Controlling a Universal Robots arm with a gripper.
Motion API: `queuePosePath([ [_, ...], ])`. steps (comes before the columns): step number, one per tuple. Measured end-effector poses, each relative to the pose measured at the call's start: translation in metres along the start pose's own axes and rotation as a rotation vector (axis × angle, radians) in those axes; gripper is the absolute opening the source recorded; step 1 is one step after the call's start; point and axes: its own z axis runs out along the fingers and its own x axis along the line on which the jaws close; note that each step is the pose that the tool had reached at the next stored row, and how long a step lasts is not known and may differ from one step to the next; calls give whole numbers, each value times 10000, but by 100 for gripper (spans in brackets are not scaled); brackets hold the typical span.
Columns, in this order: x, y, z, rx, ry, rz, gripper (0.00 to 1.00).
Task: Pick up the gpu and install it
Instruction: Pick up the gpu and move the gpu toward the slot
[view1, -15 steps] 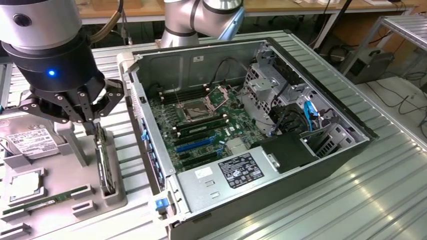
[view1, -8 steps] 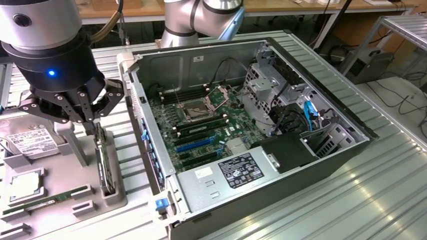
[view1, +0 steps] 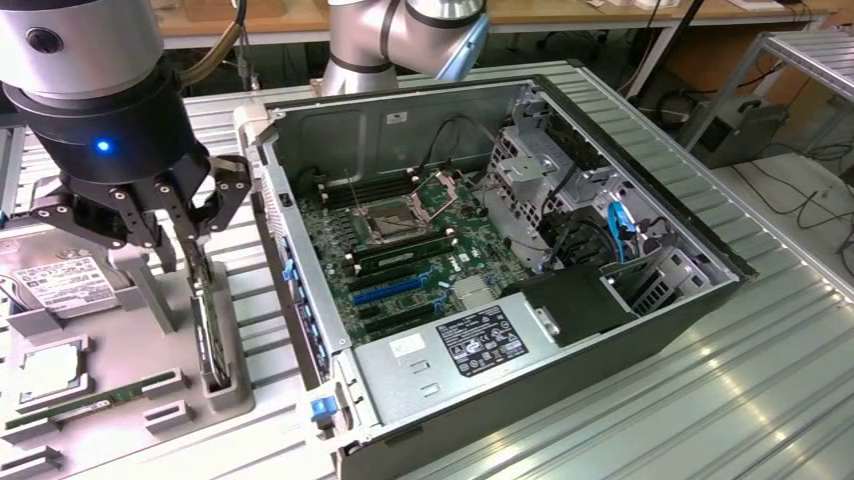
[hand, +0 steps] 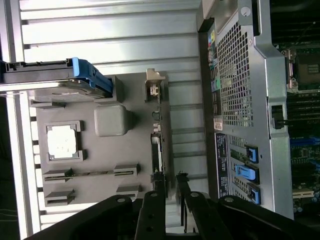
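A ribbed aluminium desk (view1: 747, 400) carries an open computer case (view1: 627, 330) of perforated sheet steel, its green motherboard (view1: 400, 250) bare, with blue expansion slots (view1: 387, 292) free. Beside the case, toward the exterior view's left, sits a matte grey moulded tray (view1: 134, 350) with pockets for a labelled hard drive (view1: 60, 285), a square processor (view1: 47, 365) and a narrow green memory stick (view1: 94, 400). The gpu (view1: 207, 320) stands on its long edge in the tray's slot nearest the case, a thin dark card with a metal bracket at one end. The gripper (view1: 180, 245) hangs directly above it, jaws spread, one on each side of the card's upper edge and seemingly not touching it. In the wrist view the gripper (hand: 169, 192) straddles one end of the gpu (hand: 157, 145), seen edge-on. By my judgement this is the pick-up step, with the grasp lined up but not closed and installation not begun. Closing would call for a square, light pinch on the thin rigid board, clear of fragile components.
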Motion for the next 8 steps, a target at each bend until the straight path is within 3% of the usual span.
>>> queuePosePath([
  [2, 0, 0, 0, 0, 0, 0, 36],
  [4, 2, -1, 6, 0, -2, -1, 36],
  [5, 7, -2, 29, 10, 0, -1, 42],
  [8, 30, -6, 103, 12, 13, 1, 42],
])
